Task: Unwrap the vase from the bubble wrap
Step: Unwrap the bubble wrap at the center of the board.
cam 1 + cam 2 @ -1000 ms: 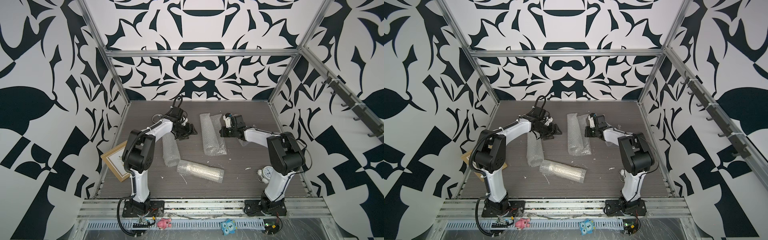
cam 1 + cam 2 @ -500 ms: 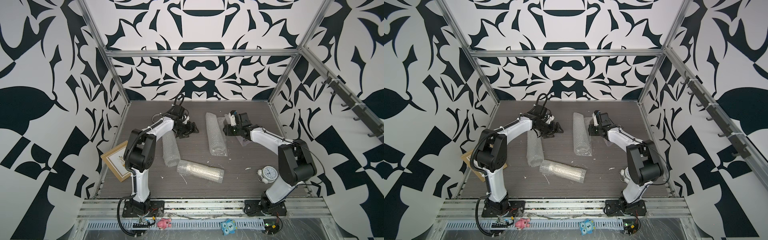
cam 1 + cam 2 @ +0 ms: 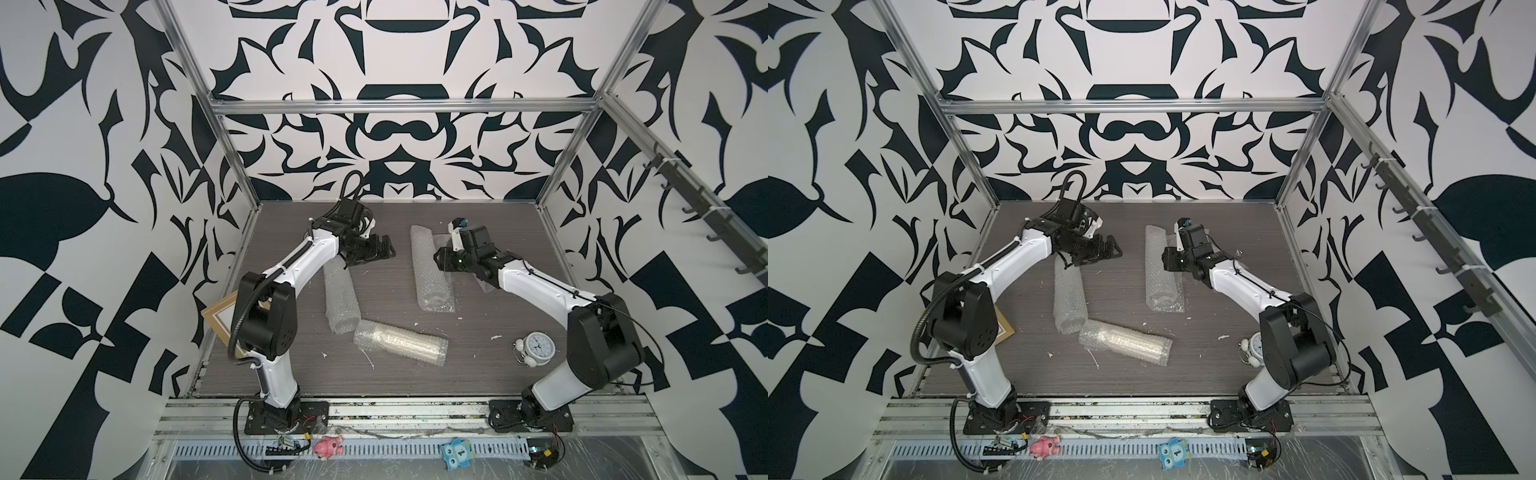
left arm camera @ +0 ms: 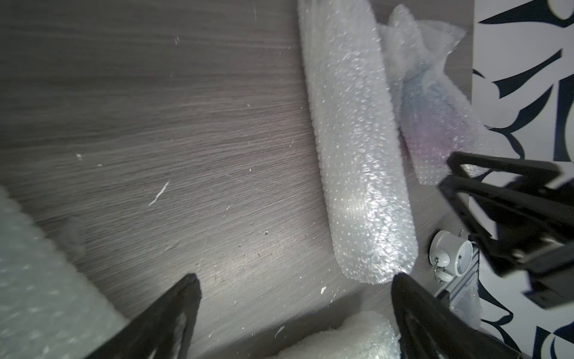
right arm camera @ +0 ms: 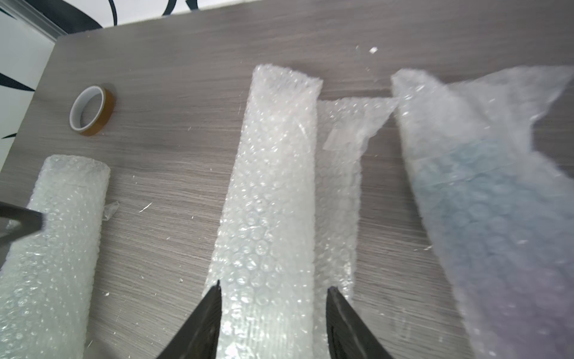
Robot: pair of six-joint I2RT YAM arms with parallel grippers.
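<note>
Bubble wrap (image 3: 430, 266): four pieces on the table (image 3: 478, 374), namely three rolled tubes and one loose bundle.
Picture frame (image 3: 219, 316): one, at the left table edge, partly behind the left arm.
Tape roll (image 5: 91, 112): one, near a table corner, clear of the tubes.
Left tube (image 3: 341, 297): runs front to back; near end touching or just beside the near tube (image 3: 401, 345), cannot tell which.
Left gripper (image 3: 376, 250): jaws spread wide, empty, above bare table between two tubes.
Centre tube (image 3: 1160, 270): flat flap alongside.
Right gripper (image 5: 274, 287): jaws parted, poised over that tube, nothing visibly pinched.
Loose bundle (image 5: 497, 217): just right of it, under the right arm; bluish-purple tint inside, contents unclear.
Alarm clock (image 3: 538, 348): one, beside the right arm.
Open room: bare table along the near edge.
</note>
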